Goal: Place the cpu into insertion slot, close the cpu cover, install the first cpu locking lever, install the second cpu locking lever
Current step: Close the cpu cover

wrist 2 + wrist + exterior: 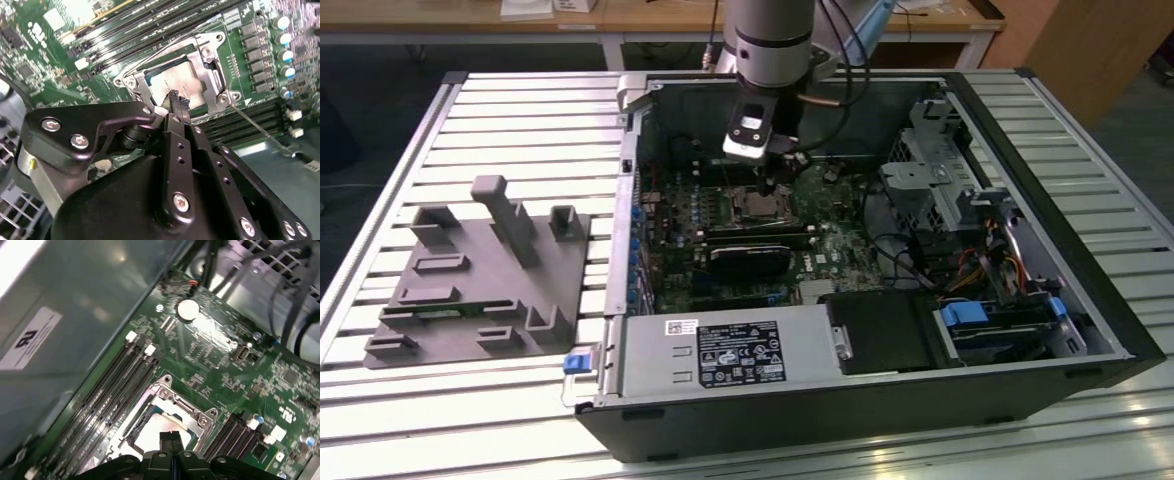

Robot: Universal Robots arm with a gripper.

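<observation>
One step looks done: the cpu lies flat in the slot, the cover is seemingly lowered, a lever juts unlatched beside the slot, and the gripper, its fingers pressed together and empty, hangs above the slot.

The computer case lies open on the bench, with a moulded fixture beside it on the exterior view's left. Inside, on the motherboard, the cpu sits in the insertion slot (memory slots flank it on both sides). The cpu cover lies flat around it, and the hand is just above.
</observation>
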